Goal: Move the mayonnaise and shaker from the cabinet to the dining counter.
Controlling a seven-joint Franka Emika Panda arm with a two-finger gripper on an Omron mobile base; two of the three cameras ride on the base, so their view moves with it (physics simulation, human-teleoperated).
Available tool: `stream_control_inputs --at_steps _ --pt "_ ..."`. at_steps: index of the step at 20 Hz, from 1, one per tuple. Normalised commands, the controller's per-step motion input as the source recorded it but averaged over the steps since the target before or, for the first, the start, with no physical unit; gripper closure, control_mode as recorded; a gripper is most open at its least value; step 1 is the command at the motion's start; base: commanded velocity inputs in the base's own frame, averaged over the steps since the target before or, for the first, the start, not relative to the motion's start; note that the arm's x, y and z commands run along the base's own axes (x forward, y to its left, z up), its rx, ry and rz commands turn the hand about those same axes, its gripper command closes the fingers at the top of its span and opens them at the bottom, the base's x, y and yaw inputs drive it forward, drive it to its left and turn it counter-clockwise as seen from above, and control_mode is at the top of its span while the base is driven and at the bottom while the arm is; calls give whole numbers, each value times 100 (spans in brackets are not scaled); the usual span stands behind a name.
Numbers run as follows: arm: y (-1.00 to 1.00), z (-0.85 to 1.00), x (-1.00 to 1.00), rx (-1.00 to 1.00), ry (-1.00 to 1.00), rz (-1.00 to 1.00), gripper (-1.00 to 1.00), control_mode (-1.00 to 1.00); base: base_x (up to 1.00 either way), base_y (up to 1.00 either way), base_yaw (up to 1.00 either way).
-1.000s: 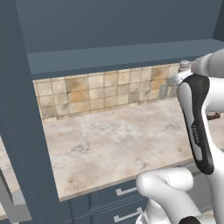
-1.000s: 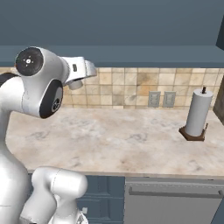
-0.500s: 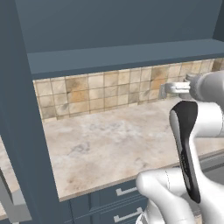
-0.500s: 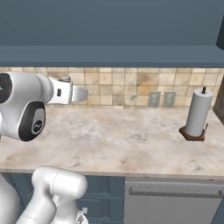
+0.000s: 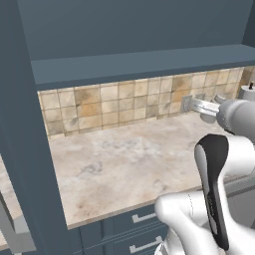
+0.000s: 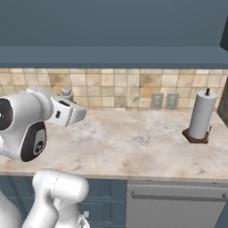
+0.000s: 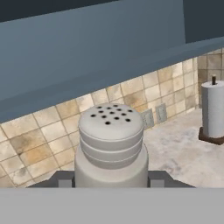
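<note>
Arm extends level above the marble desk (image 6: 133, 138) beneath the cabinet (image 6: 111, 49), its hand (image 7: 111, 181) clamped with 2 fingers on the shaker (image 7: 110, 146), held upright before the tiled wall (image 6: 120, 84), paper-towel roll (image 6: 200, 116) well apart.

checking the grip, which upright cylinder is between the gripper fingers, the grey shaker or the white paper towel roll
The small pale grey shaker with the perforated top; the white paper towel roll stands apart on its dark base on the counter.

Arm (image 5: 219, 199): glossy white rounded shells, black oblong inlay on one link. Round dark joint cap, possibly with small marks, too blurred to read.
</note>
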Motion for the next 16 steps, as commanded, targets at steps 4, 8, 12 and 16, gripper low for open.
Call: stream_control_inputs --at_steps 4,8,12,16 --pt "3 -14 0 1 -3 2 100 -100 0 0 0" --pt "0 0 0 0 0 1 100 -100 0 0 0" --pt "0 0 0 0 0 0 100 100 -3 0 0" --pt "0 0 0 0 0 0 100 100 -67 31 23"
